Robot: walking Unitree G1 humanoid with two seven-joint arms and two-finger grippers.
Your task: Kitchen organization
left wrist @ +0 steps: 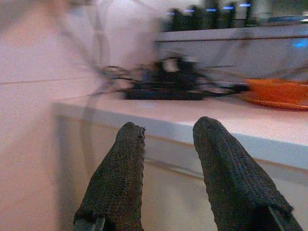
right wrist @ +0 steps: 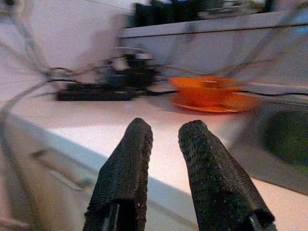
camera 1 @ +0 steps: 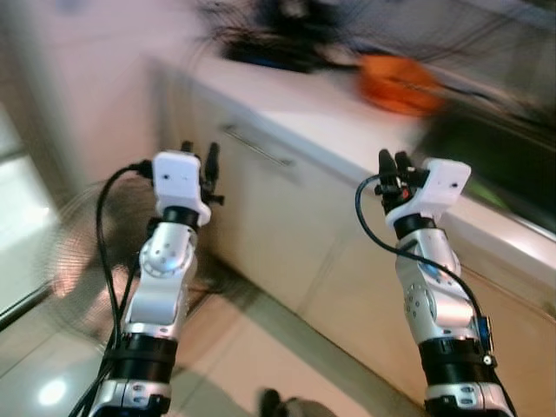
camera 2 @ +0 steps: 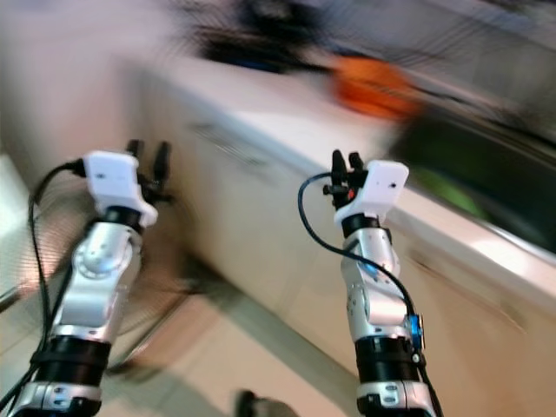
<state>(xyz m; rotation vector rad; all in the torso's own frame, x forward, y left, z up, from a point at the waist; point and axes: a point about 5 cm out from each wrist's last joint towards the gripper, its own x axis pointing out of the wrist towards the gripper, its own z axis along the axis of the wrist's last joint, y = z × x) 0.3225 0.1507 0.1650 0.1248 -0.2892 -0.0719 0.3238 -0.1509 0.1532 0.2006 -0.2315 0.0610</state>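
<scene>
We see a standing fan (camera 1: 95,261) on the tiled floor (camera 1: 234,365), just beside the pale cabinet front with its long bar handle (camera 1: 256,146). Behind the table, a blurred wall (right wrist: 72,29) carries a shelf (left wrist: 240,31) lined with dark shapes we cannot identify.

A pale counter (camera 1: 304,109) runs from upper left toward the right, its white cabinet fronts below carrying a long bar handle (camera 1: 256,145). The pictures are blurred by motion. Glossy light floor tiles (camera 1: 52,382) reflect a bright spot of light. A standing fan (camera 1: 87,261) with a round wire cage sits on the floor beside the cabinets. Behind the counter rises a pale tiled wall (left wrist: 43,62), and a shelf (right wrist: 216,26) above it holds dark shapes.
</scene>
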